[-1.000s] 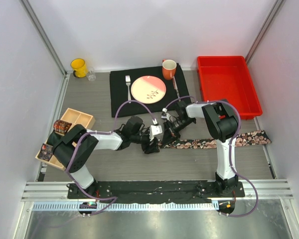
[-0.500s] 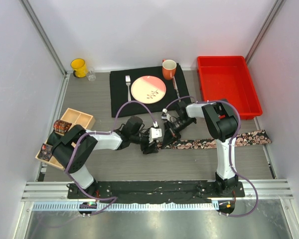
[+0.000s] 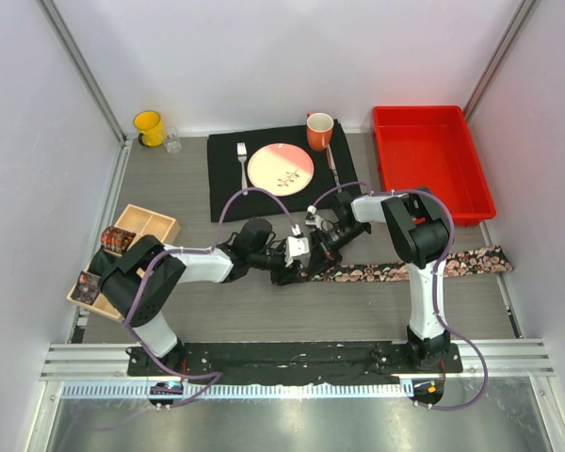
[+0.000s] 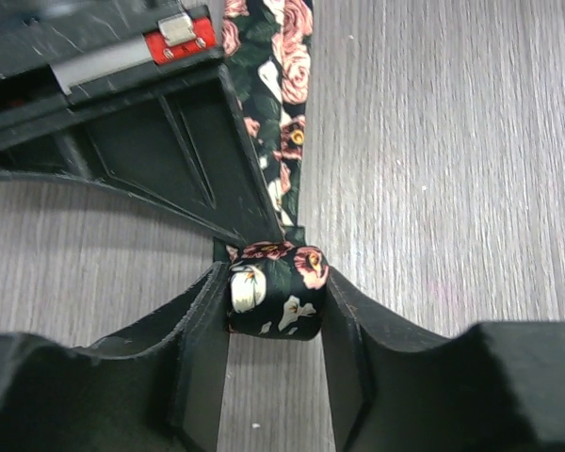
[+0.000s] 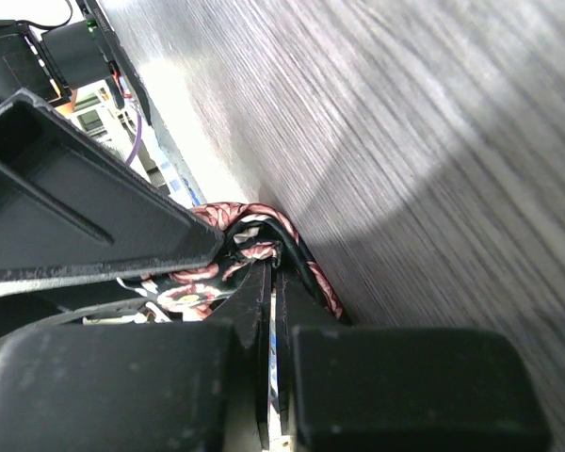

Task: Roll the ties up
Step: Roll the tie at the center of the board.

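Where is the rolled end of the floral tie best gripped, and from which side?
Grip the rolled end by its two side faces, as the left pincer does, coming from opposite the flat strip: it is a short cylinder lying across the strip.

walls (image 3: pixel 292 56): plain white panels | table (image 3: pixel 264 320): grey wood-grain top | corner posts (image 3: pixel 75 56): grey metal | light: even, soft

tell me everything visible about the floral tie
The floral tie is black fabric printed with pink-beige roses. Most lies flat as a long strip on the grey table, running rightward. Its left end is rolled into a small coil, clamped between the left gripper's fingers; the right gripper pinches the fabric beside it.
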### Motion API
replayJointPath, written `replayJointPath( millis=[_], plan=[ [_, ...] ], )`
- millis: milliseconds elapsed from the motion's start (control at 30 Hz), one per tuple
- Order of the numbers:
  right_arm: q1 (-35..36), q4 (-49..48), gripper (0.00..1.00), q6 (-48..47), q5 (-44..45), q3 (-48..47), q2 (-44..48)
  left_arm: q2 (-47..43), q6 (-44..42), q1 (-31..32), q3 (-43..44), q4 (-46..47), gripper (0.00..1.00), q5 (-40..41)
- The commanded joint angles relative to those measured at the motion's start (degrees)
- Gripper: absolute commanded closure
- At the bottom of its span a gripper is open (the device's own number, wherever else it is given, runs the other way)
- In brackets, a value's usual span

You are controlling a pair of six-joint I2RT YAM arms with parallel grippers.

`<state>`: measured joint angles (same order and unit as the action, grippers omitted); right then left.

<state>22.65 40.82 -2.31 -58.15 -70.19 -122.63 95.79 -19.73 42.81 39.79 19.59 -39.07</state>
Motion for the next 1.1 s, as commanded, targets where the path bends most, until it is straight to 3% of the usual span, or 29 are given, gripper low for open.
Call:
replayJointPath(
  millis=[0,367,633,833,1067],
  plan=[
    [-0.07,-2.41,0.99,-0.42,6.12,-0.65,-0.86,1.59,2.41,0.61,3.18,3.52,0.59,-0.13],
    [-0.16,-3.46,0.99,1.6,5.68,-0.91,0.81,4.06,-1.01,2.1,4.94,-7.01,0.59,3.65],
    [-0.24,-3.47,0.98,3.61,3.05,-1.7,4.32,6.86,-3.21,3.25,8.72,-16.51,0.62,11.99],
    [-1.47,1.1,0.83,3.8,2.16,-3.46,6.17,8.98,-4.27,3.51,11.1,-21.7,0.66,13.84],
    [-3.23,4.71,0.73,2.84,0.94,-2.67,8.72,8.89,-4.79,3.51,10.75,-22.76,0.68,14.11]
  ],
)
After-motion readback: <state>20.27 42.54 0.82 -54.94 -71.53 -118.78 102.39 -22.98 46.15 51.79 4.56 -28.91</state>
